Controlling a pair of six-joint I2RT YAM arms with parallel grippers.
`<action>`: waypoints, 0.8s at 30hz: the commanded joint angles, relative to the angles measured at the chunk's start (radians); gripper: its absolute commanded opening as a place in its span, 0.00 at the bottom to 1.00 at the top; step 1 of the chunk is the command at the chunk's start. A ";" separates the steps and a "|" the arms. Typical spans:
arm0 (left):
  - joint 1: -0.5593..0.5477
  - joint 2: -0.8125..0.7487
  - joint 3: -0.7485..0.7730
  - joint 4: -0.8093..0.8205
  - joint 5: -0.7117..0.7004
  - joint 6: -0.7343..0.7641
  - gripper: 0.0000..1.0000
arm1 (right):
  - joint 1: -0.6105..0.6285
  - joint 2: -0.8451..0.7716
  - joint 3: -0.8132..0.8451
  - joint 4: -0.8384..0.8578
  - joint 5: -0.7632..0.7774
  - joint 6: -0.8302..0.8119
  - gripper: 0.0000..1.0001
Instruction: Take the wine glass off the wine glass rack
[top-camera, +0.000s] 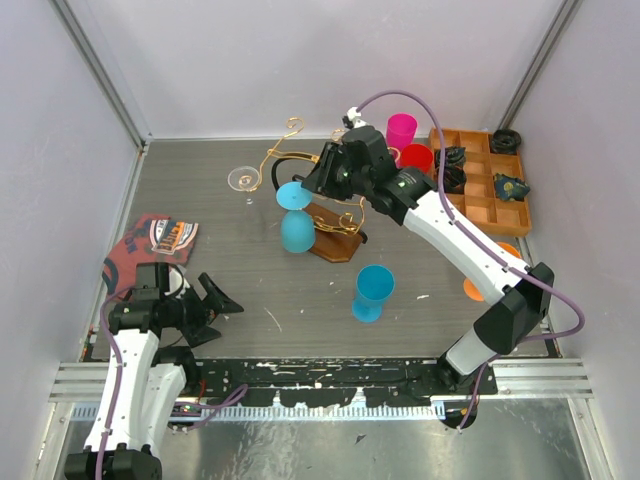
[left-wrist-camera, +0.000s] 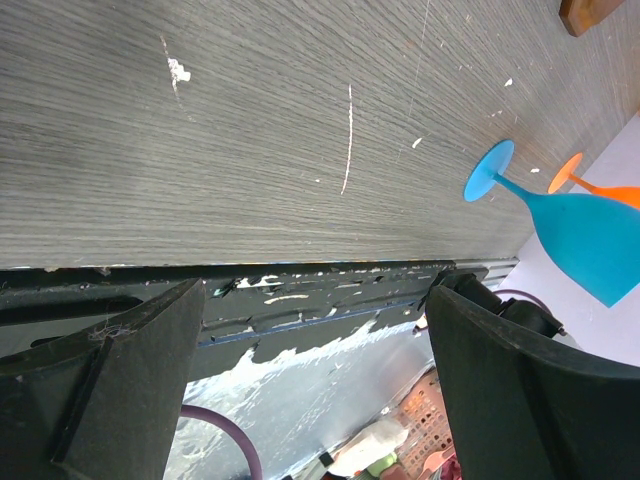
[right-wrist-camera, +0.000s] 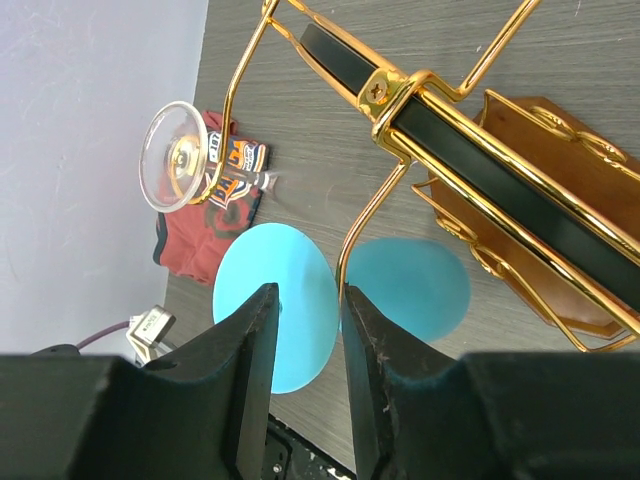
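Fingers of the right gripper (right-wrist-camera: 310, 300) stand slightly apart, leaving a narrow gap, just over the flat foot of the blue wine glass (right-wrist-camera: 245, 290). The glass hangs bowl-down from a gold arm of the rack (right-wrist-camera: 470, 150). Whether they touch it I cannot tell. It looks like light, stiff, smooth plastic, probably slippery. The thin stem under the foot seems the best hold, yet the foot hides it. Well apart, the left gripper (left-wrist-camera: 315, 300) gapes wide, low over the surface (left-wrist-camera: 250, 120).

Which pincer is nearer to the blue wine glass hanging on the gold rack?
Right. The right pincer is right at the blue wine glass, by its foot; the left pincer sits open, far off, near the table's front-left.
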 joint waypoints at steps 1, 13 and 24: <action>0.001 -0.002 -0.010 0.001 0.012 0.008 0.98 | -0.005 -0.011 0.003 0.058 -0.019 0.000 0.38; 0.001 0.001 -0.010 -0.002 0.012 0.010 0.98 | -0.006 0.000 -0.019 0.065 -0.055 -0.002 0.37; 0.000 0.004 -0.015 0.002 0.011 0.008 0.98 | -0.005 -0.023 -0.043 0.115 -0.107 0.015 0.32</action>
